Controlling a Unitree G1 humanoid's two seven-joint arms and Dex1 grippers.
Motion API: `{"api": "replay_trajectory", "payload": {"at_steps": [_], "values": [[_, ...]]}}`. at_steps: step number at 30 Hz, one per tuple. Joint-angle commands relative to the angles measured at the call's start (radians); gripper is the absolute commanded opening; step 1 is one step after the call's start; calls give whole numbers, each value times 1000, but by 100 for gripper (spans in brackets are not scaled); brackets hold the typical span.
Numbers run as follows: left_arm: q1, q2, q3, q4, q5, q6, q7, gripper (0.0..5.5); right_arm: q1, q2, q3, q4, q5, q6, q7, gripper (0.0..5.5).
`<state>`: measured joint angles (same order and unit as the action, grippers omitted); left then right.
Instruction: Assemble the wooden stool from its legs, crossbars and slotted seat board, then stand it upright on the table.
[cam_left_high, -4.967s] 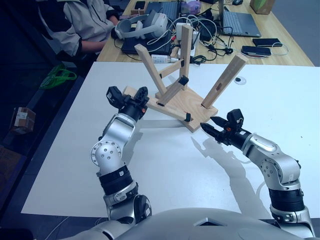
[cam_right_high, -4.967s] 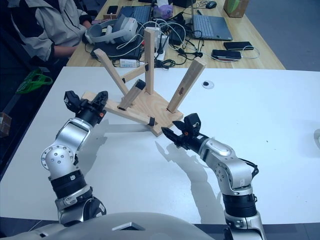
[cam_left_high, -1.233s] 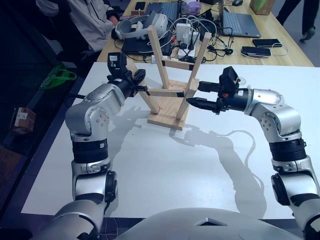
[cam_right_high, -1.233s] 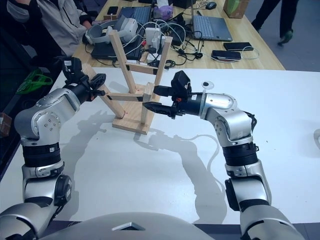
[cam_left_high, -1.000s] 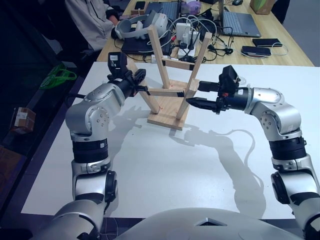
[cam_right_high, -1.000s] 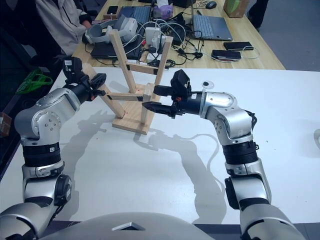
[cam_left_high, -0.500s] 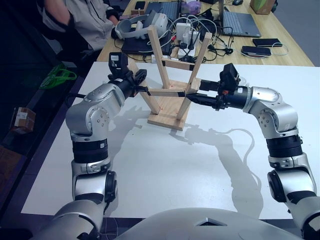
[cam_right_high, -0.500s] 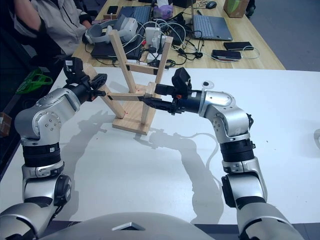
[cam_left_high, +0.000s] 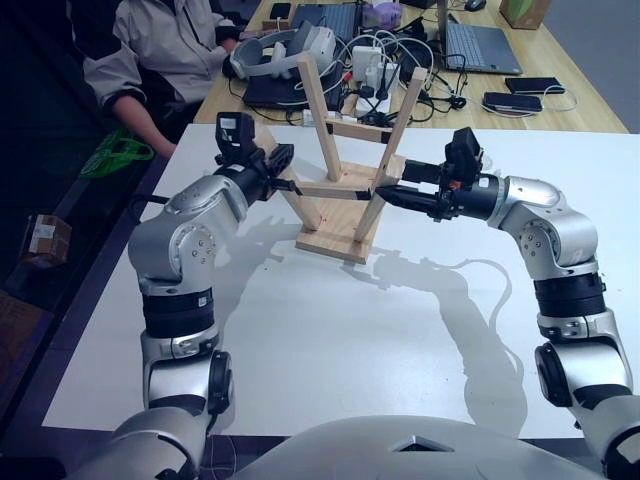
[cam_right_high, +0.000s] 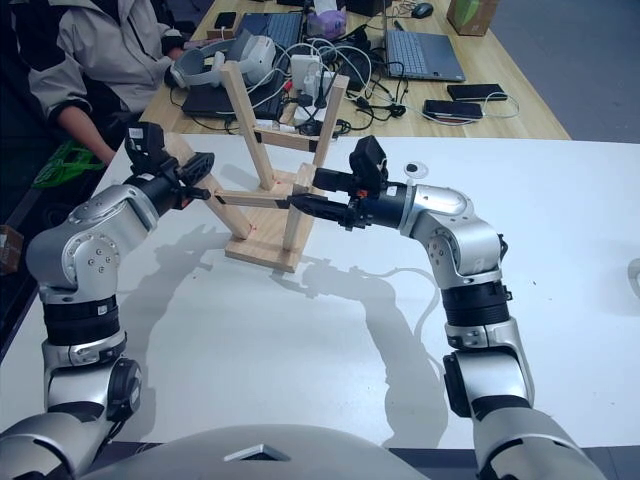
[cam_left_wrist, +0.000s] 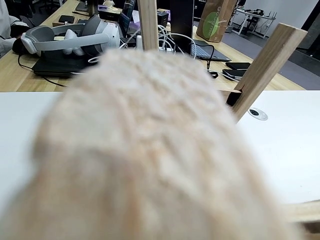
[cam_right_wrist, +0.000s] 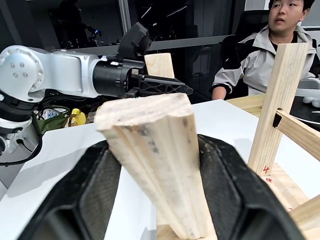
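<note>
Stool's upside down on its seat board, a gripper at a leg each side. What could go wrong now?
1. The right gripper clamps one leg; turning the stool by it may lever that joint loose.
2. Out-of-step motion by the left gripper at the opposite leg may twist the frame.
3. The upturned legs could snag the cables behind.

The wooden stool (cam_left_high: 313, 130) sits upside down on the white table (cam_left_high: 330, 340), near the table's far edge. Its pale seat board (cam_left_high: 335, 238) rests on the table and its square legs splay upward. Crossbars (cam_left_high: 335, 188) with dark fittings at the joints bridge the legs. The right gripper (cam_left_high: 384, 193) clamps one leg (cam_left_high: 400, 110).
</note>
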<state>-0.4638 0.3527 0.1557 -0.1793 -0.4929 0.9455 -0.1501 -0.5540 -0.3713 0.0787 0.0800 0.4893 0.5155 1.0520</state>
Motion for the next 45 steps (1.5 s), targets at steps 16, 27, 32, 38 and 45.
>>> {"api": "replay_trajectory", "payload": {"at_steps": [16,27,32,38,45], "values": [[107,60,-112,-21,58,64,-56,190,64,19,-10,-102,55,47,-65,225],[92,27,-119,-28,61,90,-54,211,94,47,25,-153,41,44,-110,225],[87,15,-124,-44,64,97,-59,211,87,61,72,-186,26,45,-125,222],[86,5,-133,-55,73,102,-63,211,73,65,133,-242,8,87,-142,219],[99,8,-82,-53,82,82,-65,211,80,60,132,-236,-2,92,-159,219]]}}
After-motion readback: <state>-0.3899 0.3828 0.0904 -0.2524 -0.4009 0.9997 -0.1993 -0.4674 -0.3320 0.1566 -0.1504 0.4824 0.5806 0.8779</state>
